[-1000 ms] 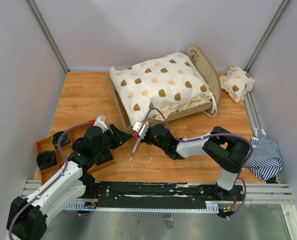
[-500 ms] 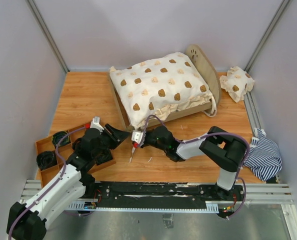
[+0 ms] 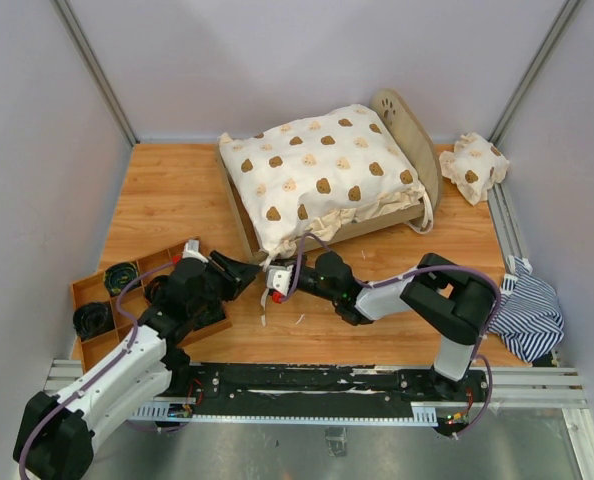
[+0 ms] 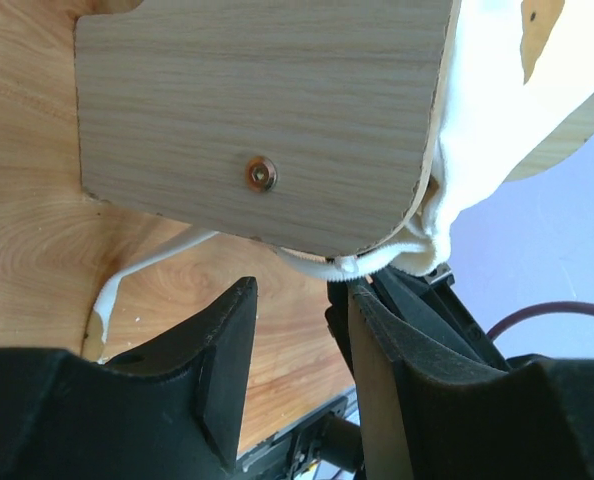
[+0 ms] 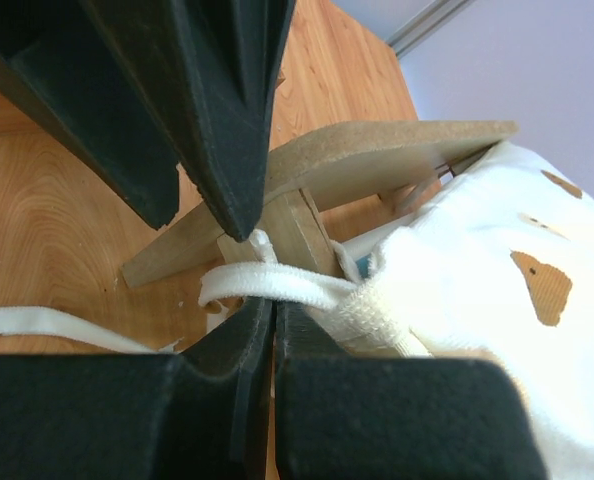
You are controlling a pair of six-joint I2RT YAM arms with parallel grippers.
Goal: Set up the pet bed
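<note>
Right claw [image 5: 264, 305] tight on white strap [image 5: 289, 286], arm [image 3: 392, 292] low, stretched leftward.

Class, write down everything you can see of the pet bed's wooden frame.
The pet bed frame is light plywood, standing slantwise on the table. Its arched headboard with a paw cutout is at the far right; the low footboard, with one metal fastener, faces the arms. A cream bear-print cover hides much of the rest. The left gripper's open fingers hover beside the footboard.
</note>
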